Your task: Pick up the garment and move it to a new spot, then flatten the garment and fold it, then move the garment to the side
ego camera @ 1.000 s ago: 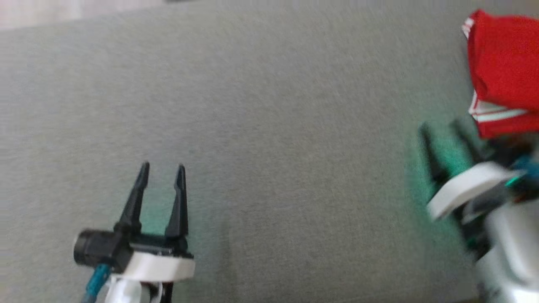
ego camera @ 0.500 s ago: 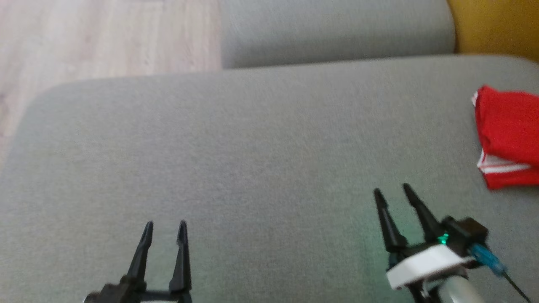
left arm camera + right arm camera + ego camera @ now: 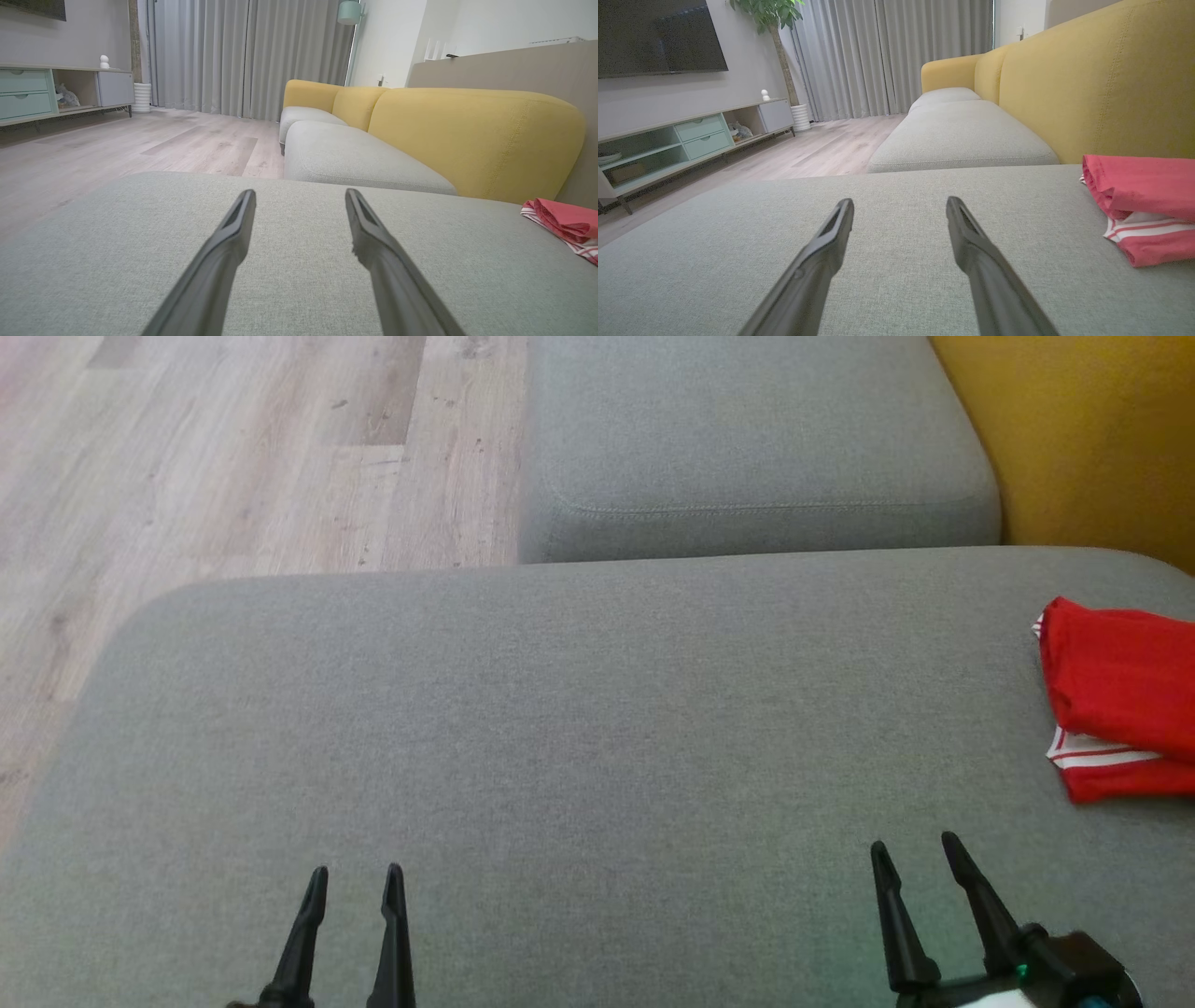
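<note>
The garment is red with white stripes and lies folded at the right edge of the grey sofa cushion, near the yellow backrest. It also appears at the right in the left wrist view as the garment and in the right wrist view as the garment. My left gripper stands open at the lower left, low over bare cushion. At the lower right my right gripper is open too, a short way in front of and left of the garment. Nothing is between either pair of fingers.
A second grey seat cushion lies beyond, with the yellow backrest along the right. Wooden floor is at the far left. A TV cabinet, potted plant and curtains stand across the room.
The head camera has tilted up, so floor, second cushion and backrest came into view. My right gripper has drawn back leftward from the garment and now points straight ahead, empty.
</note>
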You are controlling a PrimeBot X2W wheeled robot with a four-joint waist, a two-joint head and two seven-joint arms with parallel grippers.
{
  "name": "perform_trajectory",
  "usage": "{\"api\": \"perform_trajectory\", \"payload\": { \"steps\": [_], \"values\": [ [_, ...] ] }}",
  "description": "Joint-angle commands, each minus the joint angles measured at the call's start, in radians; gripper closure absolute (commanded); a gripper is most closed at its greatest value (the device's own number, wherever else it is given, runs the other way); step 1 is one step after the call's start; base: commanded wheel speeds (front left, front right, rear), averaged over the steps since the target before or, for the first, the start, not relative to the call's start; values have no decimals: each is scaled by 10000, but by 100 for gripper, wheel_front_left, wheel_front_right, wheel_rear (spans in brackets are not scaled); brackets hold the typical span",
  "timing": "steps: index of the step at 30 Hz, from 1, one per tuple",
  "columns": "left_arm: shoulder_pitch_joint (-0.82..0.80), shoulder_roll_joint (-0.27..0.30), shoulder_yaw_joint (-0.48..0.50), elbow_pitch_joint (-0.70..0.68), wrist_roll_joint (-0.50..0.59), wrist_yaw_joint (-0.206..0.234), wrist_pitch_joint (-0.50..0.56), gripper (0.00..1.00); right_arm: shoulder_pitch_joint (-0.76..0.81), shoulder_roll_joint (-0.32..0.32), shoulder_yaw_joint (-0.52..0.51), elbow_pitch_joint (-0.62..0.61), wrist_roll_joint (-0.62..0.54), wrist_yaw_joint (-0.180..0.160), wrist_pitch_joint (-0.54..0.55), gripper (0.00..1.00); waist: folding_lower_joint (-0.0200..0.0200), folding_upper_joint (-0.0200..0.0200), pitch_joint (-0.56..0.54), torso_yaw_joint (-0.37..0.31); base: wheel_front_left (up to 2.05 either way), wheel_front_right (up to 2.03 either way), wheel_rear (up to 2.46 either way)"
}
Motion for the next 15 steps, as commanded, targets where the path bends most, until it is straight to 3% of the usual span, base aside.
{"api": "perform_trajectory", "payload": {
  "steps": [1,12,13,15],
  "values": [
    [-243,-46,319,-308,86,21,-51,0,-236,-41,136,-433,-121,-7,-106,0,1,-1,-15,-12,0,0,0],
    [-110,-47,426,-268,158,252,-51,0,-208,-21,300,-293,-41,-7,-106,0,1,-1,-154,-256,0,0,0],
    [217,0,50,71,76,172,0,100,144,31,71,36,-87,0,2,100,2,-1,-138,-240,0,0,0],
    [247,0,35,233,67,168,2,100,155,31,74,178,-88,0,6,100,1,-1,-138,-239,0,0,0]
  ]
}}
